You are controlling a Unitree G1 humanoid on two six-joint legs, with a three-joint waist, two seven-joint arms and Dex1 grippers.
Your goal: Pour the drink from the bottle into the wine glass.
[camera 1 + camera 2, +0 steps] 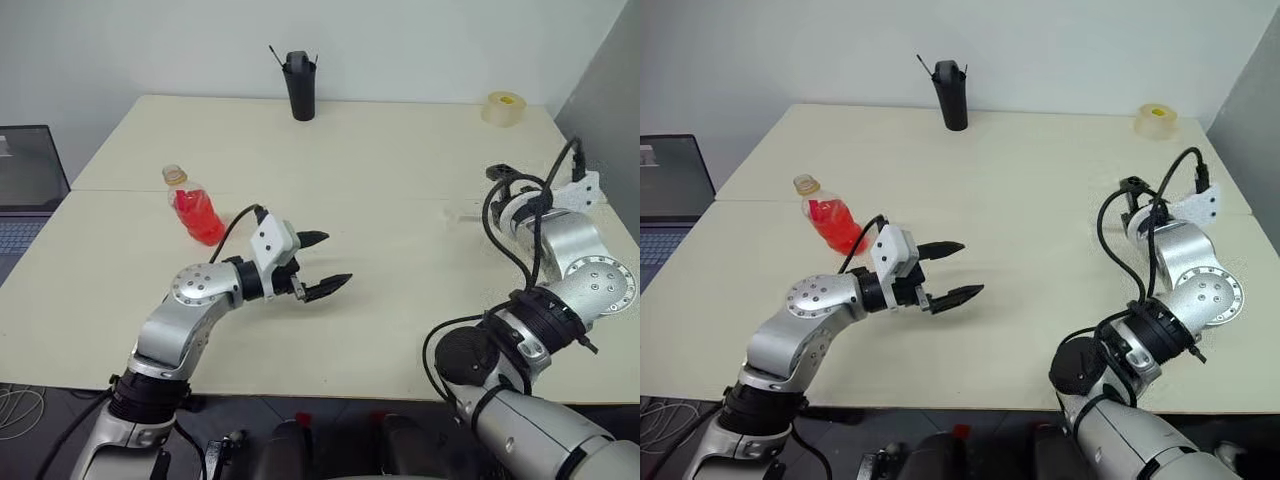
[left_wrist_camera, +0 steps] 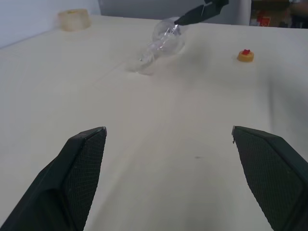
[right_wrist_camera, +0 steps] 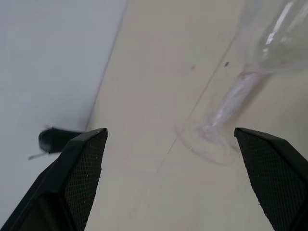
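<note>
One bottle of red drink stands uncapped at the counter's left side, its yellow-and-red cap lying apart near the wine glass. One wine glass is seen, well to the right, its stem and foot just ahead of the right gripper. Both grippers are held wide apart and empty; the left gripper hovers just right of the bottle. Judged so, uncapping is done; grasping and pouring remain. One black cup and one tape roll sit at the far edge.
</note>
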